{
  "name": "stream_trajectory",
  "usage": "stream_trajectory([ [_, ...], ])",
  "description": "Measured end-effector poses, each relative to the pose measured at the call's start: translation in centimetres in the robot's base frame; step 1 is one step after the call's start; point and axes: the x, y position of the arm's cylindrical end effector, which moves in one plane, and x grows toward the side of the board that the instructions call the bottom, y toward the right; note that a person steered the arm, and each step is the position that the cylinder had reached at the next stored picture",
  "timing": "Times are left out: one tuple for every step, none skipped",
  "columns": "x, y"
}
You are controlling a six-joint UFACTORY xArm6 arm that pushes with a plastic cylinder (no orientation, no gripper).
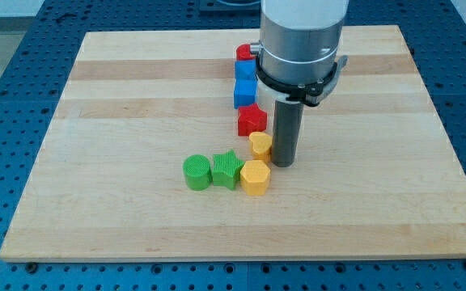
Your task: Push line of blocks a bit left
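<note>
You're looking at one camera view, so here's what it's showing. My tip, the bottom end of the dark rod w/ no jaws to open or close, is sitting on the pale wooden board, holding nothing. It's standing just to the view's right of the small yellow heart-shaped block, touching it or v. nearly so; can't tell which.

The line of blocks is running from the view's top down to the middle of the board. At the top the red block is peeking out from behind the arm's grey cylinder housing, shape not clear. Below it two blue blocks are stacking up along the line: the upper blue block, then the blue cube-like block. Next down the red star-ish block is sitting just above the yellow heart.

Below that the line is bending toward the view's left: the yellow hexagonal block is lying just under the heart, the green star block is pressing against its left side, and the green cylinder block is touching the star at the far left end.

Around the board you're seeing the blue perforated table.
</note>
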Motion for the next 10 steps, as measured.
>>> stream_trajectory([
  [2.7, 3.7],
  [4.6, 4.9],
  [5.0, 4.7],
  [4.2, 2.5],
  [4.2, 2.5],
  [4.3, 0.6],
  [4.4, 0.5],
  [4.2, 0.4],
  [3.7, 0.1],
  [3.8, 0.1],
])
